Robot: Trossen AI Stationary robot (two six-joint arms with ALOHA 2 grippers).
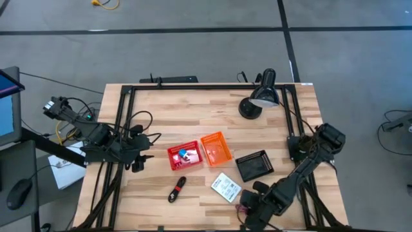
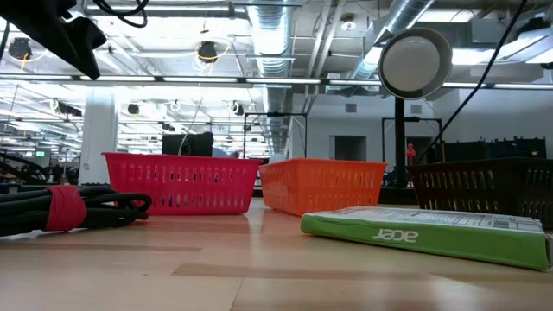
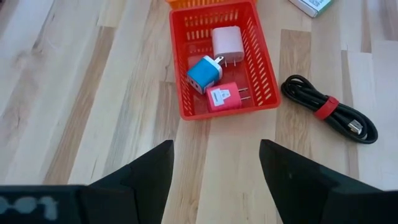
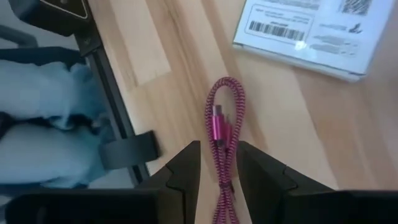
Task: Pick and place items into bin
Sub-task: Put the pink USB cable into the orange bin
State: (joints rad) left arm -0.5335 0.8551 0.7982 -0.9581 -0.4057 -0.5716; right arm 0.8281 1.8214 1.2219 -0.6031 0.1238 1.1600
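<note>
Between my right gripper's (image 4: 217,163) fingers lies the pink cord (image 4: 224,134), folded in a loop on the table near the front edge, just beside the white box (image 4: 308,34). The fingers stand narrowly apart with the cord's lower end running between them; whether they already pinch it, I cannot tell. I judge the step in hand to be the pick of this cord. The next move calls for a firm close on the doubled strands, a lift clear of the box, then a carry to a bin.

My left gripper (image 3: 214,165) hangs partly open above the table, just short of the red bin (image 3: 186,93), holding nothing.

Count:
- Bins: three. Red, orange (image 1: 215,149) and black (image 1: 255,165), side by side.
- Chargers in the red bin: three. Pale pink (image 3: 227,42), blue (image 3: 204,71), bright pink (image 3: 222,98).
- Loose on the table: one pink cord, one white box, one black cable (image 3: 329,116) with a red strap.
- Lamp (image 1: 261,96): one, at the far edge.
</note>
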